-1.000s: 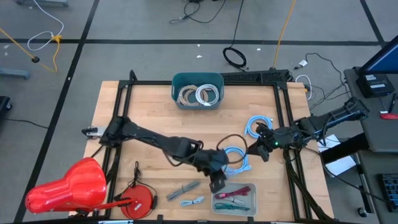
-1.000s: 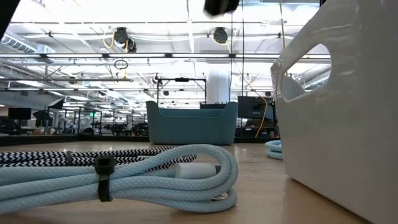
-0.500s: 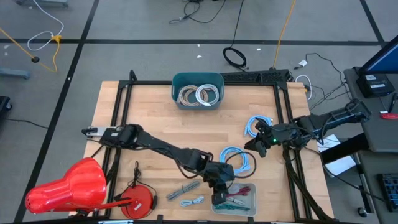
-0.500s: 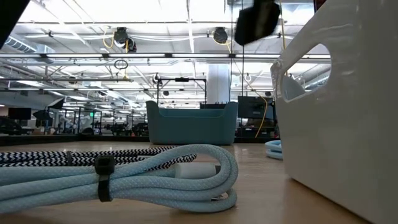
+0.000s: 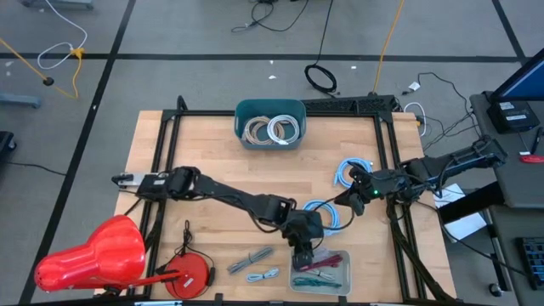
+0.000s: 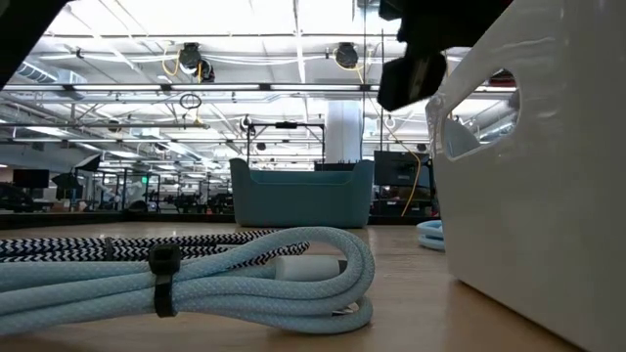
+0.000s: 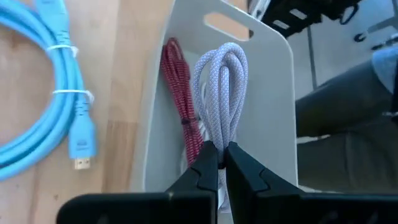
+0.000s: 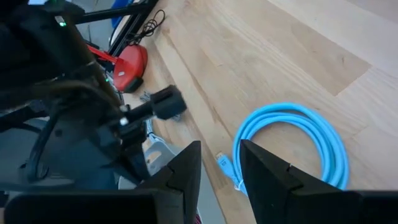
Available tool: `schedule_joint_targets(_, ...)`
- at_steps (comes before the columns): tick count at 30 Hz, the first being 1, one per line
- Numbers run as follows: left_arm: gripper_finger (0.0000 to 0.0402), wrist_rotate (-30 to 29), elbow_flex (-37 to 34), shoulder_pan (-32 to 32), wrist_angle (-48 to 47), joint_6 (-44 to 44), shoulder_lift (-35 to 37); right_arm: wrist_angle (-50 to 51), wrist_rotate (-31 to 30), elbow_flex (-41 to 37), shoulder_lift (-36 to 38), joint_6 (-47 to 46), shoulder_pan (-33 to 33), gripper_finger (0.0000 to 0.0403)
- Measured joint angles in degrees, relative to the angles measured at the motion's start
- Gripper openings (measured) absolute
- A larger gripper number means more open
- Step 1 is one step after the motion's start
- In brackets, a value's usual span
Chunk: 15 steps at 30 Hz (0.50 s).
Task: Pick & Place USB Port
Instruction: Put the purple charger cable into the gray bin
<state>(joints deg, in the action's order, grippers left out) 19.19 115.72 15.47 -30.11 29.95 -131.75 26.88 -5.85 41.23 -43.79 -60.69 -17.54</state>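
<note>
Wooden table [image 5: 204, 153]: left gripper [image 7: 216, 163] pinches a pale looped cable [image 7: 222, 87] over the white tray [image 7: 273, 118] (ready to drop); right gripper [image 5: 355, 197] waits, half-open.

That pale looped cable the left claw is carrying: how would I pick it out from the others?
Find the white tray at the table's near edge, well right of the red lamp. The left claw hangs over it, shut on a pale lavender braided cable folded into a hanging loop. The cable below is dark red, the coil beside the tray bright blue.
</note>
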Motion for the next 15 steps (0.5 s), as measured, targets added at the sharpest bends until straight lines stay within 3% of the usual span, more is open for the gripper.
schedule_joint_targets(5, 0.0008, 3.4, 0.0, 0.5, 0.1, 0.4, -2.2, 0.6, 0.0, 0.0, 0.0, 0.0, 0.0, 0.0105)
schedule_joint_targets(11, 0.0009, 1.9, 0.0, 1.4, -1.1, 0.4, -3.9, 1.5, -0.1, 0.0, 0.0, 0.0, 0.0, 0.0105)
schedule_joint_targets(15, 0.0047, 0.8, 0.0, 1.6, 1.0, 0.3, -3.9, 1.4, -0.1, 0.0, 0.0, 0.0, 0.0, 0.0105)
